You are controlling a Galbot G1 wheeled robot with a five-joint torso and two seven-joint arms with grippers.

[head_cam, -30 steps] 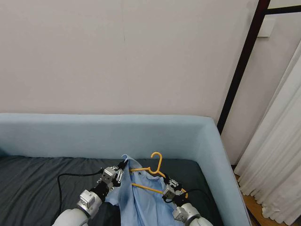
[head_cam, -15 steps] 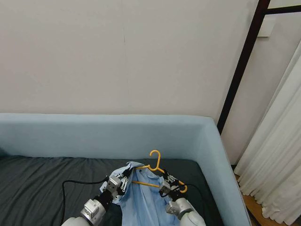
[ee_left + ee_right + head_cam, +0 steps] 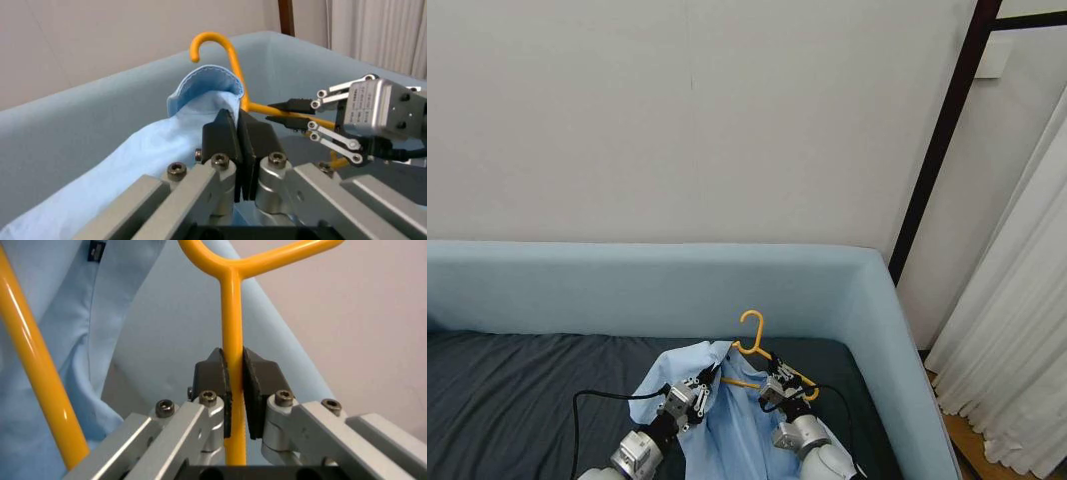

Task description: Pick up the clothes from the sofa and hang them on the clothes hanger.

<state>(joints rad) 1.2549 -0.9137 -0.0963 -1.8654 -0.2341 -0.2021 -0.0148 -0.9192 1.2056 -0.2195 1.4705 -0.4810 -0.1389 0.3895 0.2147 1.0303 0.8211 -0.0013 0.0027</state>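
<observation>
A light blue shirt (image 3: 727, 425) hangs between my two grippers above the dark sofa seat, draped on a yellow hanger (image 3: 754, 345). My left gripper (image 3: 695, 388) is shut on the shirt's collar area (image 3: 200, 95); in the left wrist view its pads (image 3: 227, 135) pinch the cloth just below the hanger (image 3: 230, 60) hook. My right gripper (image 3: 770, 384) is shut on the hanger's shoulder bar (image 3: 230, 355), and the right wrist view has its pads (image 3: 257, 377) clamped either side of the yellow rod. The shirt (image 3: 47, 340) lies beside that rod.
The sofa has a pale blue backrest (image 3: 647, 285) and side arm (image 3: 897, 360) around a dark grey seat (image 3: 497, 390). A black rack pole (image 3: 942, 130) rises right of the sofa, beside white curtains (image 3: 1017, 340). A plain wall stands behind.
Both grippers have moved closer together, and the hanger rose a little. The shirt's left shoulder has spread out wider over the hanger.
</observation>
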